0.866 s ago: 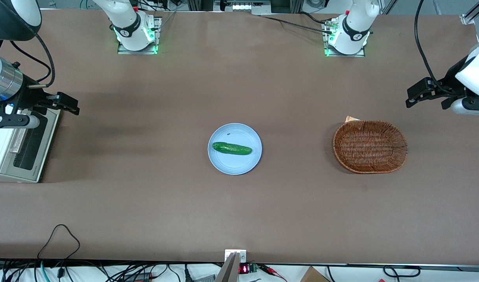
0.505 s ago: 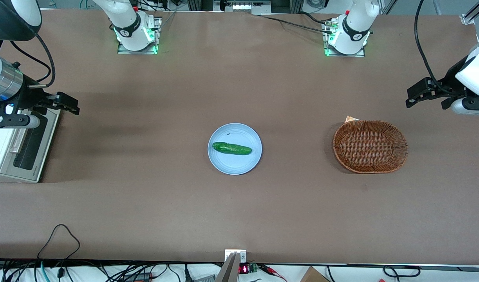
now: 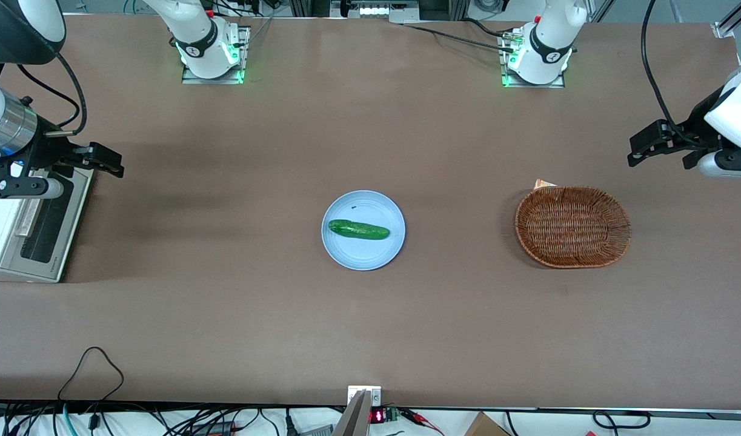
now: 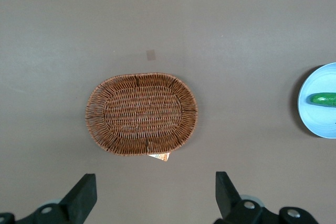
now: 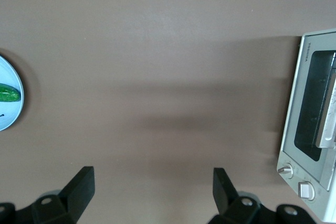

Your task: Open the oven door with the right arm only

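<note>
Front view first: right arm (image 3: pixel 9 127) hangs over the working arm's end of the worktop (image 3: pixel 370 327), its pincer (image 3: pixel 106 163) up in the air just above the top edge of the oven (image 3: pixel 6 236). Oven door (image 3: pixel 43 227) looks shut, handle (image 3: pixel 28 215) flat across its glass, nothing touching it. Wrist view confirms: pincer (image 5: pixel 152 192) spread wide, both fingers (image 5: pixel 81 184) over bare worktop, holding nothing, w/ the oven door (image 5: pixel 310 108) off to the side and knobs (image 5: pixel 286 170) visible below the window.

Step in hand, as I read it: approach phase, not yet lined up on the handle. Next move calls for swinging the pincer over the bar, dropping so the fingers straddle it, closing, then pulling out and down along the hinge arc. Risk: clipping the oven top on the way.

Vs 0.9 s ago: barely any change. Arm shifted a touch, wrist band and pincer a hair nearer the worktop's middle; door, plate (image 3: pixel 363 257), cucumber (image 3: pixel 358 229), basket (image 3: pixel 573 226) all as they were.
</note>
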Robot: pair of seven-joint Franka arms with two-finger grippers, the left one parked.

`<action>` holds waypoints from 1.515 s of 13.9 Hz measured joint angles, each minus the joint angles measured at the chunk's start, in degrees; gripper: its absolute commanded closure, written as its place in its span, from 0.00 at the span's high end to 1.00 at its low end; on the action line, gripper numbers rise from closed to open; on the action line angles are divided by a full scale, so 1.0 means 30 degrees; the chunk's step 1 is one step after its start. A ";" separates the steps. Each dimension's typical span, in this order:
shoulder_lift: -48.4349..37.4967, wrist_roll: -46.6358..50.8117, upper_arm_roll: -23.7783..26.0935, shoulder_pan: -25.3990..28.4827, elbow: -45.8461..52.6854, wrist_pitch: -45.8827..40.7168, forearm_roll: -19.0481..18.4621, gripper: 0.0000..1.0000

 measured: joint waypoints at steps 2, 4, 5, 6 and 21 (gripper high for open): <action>0.0000 0.0000 0.0000 0.0000 -0.0013 -0.0001 0.0000 1.00; 0.0000 0.0000 0.0000 0.0000 -0.0035 -0.0006 0.0000 1.00; 0.0001 0.0000 0.0000 0.0000 -0.0039 -0.0006 0.0000 1.00; 0.0001 0.0000 0.0000 0.0000 -0.0041 -0.0006 0.0000 1.00; 0.0006 0.0015 0.0019 0.0022 -0.0068 -0.0399 0.0002 0.00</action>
